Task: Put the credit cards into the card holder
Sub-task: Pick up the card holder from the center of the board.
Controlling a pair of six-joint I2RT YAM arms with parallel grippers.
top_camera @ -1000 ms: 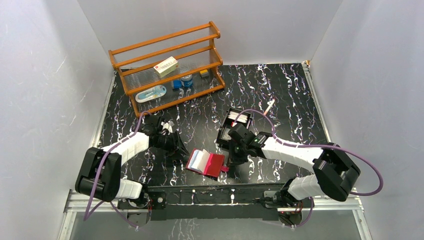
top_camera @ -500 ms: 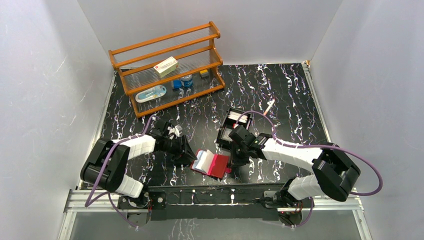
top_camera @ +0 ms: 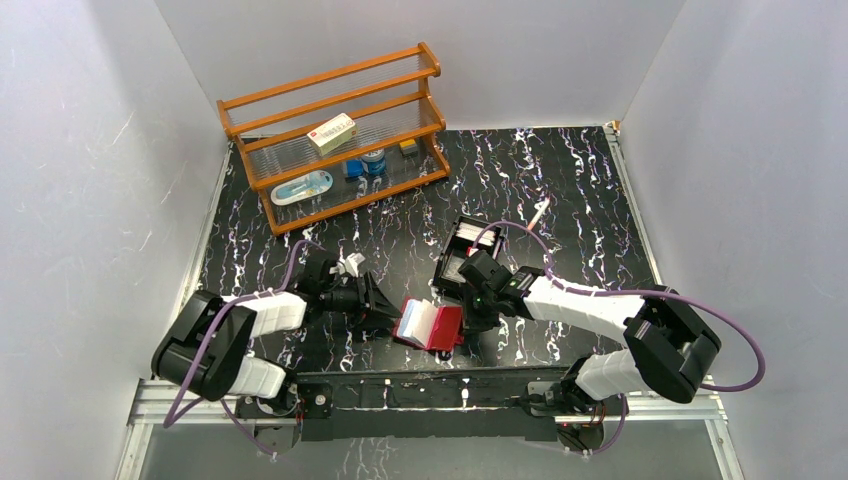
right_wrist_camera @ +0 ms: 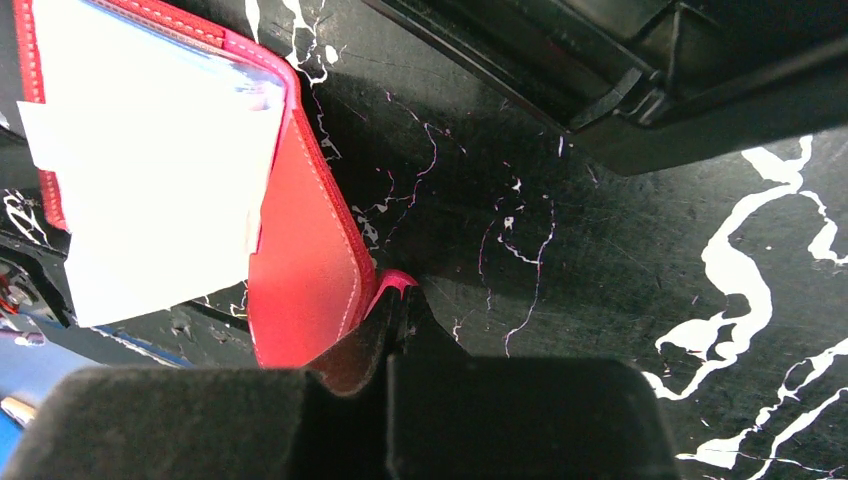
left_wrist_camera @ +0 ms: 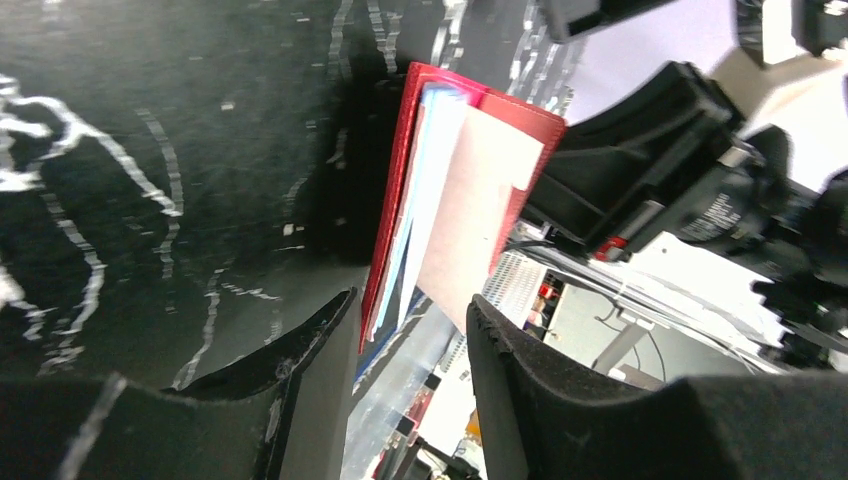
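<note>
The red card holder (top_camera: 441,327) lies half open at the table's near edge, between my two grippers. Its own white inner sleeves stand fanned open and stick out past one edge in the right wrist view (right_wrist_camera: 150,170). My left gripper (top_camera: 385,313) is open, its tips just left of the holder's raised left flap (left_wrist_camera: 395,200), and the sleeves show beyond them. My right gripper (top_camera: 468,318) is shut on the holder's snap tab (right_wrist_camera: 392,285), beside the red cover (right_wrist_camera: 300,260). Credit cards are not clearly in view.
A black two-compartment tray (top_camera: 462,250) with white items stands just behind the right gripper, and its wall shows in the right wrist view (right_wrist_camera: 640,70). An orange wooden shelf (top_camera: 335,130) with a cream box (top_camera: 331,132) stands at the back left. A small white stick (top_camera: 540,212) lies back right.
My left gripper has moved right, up to the card holder's left edge. The holder has shifted slightly right and its left flap stands more upright. My right gripper has kept its hold on the tab.
</note>
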